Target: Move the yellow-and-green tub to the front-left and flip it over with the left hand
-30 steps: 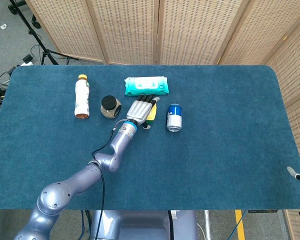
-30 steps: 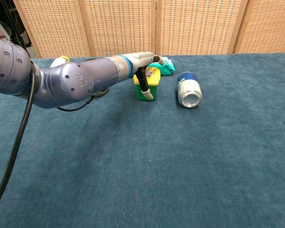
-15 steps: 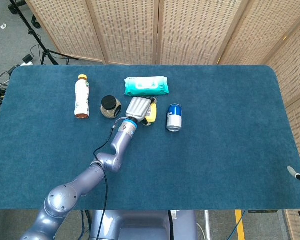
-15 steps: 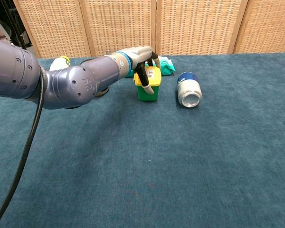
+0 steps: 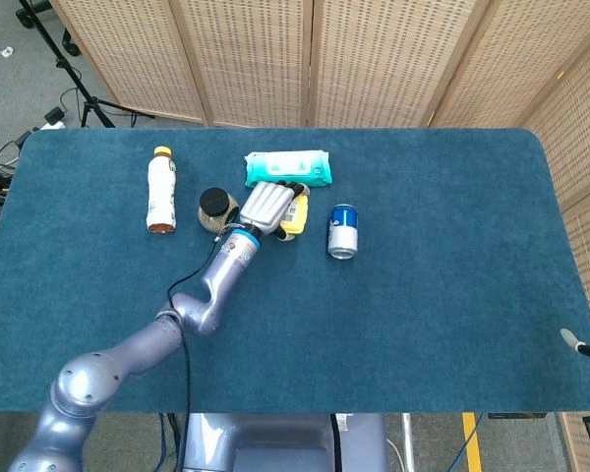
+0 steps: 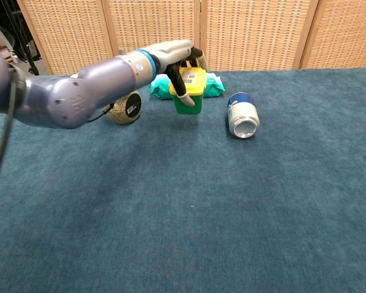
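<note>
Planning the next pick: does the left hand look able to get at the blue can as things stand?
Probably not right away: the left hand already grips the yellow-and-green tub, lifted off the table. The blue can lies on its side just beyond it, with open cloth around, so the path itself looks free.

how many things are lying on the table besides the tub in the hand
4: a white bottle far left, a dark-lidded jar beside the left hand, a teal wipes pack behind the tub, a blue can to its right.

Matt napped blue cloth on table (image 6: 262,207), shiny metal can (image 6: 243,116), glossy plastic yellow-and-green tub (image 6: 190,94)
</note>
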Controlling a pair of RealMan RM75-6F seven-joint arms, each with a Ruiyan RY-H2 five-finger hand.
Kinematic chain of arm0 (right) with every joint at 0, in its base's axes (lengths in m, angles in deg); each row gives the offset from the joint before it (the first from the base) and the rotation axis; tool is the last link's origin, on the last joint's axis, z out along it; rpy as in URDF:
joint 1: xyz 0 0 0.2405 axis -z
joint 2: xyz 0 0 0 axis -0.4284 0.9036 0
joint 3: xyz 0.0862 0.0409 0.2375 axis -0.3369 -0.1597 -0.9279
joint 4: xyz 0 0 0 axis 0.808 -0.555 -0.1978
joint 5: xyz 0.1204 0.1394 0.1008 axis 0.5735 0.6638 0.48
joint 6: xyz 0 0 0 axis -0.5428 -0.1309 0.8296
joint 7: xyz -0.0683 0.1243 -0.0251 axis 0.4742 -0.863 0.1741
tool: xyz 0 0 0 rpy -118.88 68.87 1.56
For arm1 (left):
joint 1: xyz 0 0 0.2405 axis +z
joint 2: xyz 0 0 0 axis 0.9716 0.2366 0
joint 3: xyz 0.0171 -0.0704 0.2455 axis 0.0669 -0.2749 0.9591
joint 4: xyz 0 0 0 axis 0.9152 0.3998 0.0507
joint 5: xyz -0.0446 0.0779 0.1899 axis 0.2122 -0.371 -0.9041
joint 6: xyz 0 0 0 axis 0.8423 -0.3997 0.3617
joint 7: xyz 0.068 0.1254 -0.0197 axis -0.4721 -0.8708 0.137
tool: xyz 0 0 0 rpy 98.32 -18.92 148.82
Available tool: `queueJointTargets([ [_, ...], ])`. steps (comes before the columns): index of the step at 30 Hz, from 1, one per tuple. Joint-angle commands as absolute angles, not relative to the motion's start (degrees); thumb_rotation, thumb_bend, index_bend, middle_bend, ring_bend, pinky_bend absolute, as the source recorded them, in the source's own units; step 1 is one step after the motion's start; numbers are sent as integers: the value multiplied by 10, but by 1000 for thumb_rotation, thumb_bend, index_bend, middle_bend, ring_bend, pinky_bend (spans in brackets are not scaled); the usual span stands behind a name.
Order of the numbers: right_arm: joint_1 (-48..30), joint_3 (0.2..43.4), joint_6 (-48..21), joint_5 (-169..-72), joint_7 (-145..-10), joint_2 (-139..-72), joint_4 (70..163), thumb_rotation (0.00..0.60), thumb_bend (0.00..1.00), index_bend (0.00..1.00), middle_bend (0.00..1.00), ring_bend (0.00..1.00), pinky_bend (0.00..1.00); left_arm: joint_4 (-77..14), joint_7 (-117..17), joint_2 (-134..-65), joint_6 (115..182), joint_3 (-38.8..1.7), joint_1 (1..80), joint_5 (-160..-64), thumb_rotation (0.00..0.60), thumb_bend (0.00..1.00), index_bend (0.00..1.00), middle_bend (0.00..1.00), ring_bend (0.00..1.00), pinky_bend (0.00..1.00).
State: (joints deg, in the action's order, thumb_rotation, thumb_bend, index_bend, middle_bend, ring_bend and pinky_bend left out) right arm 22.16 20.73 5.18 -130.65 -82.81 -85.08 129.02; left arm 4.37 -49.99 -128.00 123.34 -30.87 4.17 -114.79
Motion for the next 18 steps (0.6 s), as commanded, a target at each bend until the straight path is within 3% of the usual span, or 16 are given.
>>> queueJointTargets([
  [1, 221, 208, 53, -1309, -822, -853, 1291, 600, 0, 65, 0, 0, 0, -160, -449, -1126, 1324, -238, 129, -1256, 600, 168, 489, 485, 400, 443],
  [7, 220, 212, 61, -1317, -803, -860, 1295, 600, 0, 65, 0, 0, 0, -307, -417, -985, 1359, -182, 179, -1336, 600, 163, 489, 485, 400, 443],
  [11, 220, 215, 68, -1323, -784, -867, 1298, 600, 0, 65, 0, 0, 0, -375, -365, -900, 1391, -121, 210, -1420, 600, 139, 497, 485, 400, 443],
  [18, 219, 215, 79, -1324, -754, -878, 1302, 600, 0, 65, 0, 0, 0, -371, -265, -815, 1502, 3, 260, -1593, 600, 136, 521, 485, 401, 443],
])
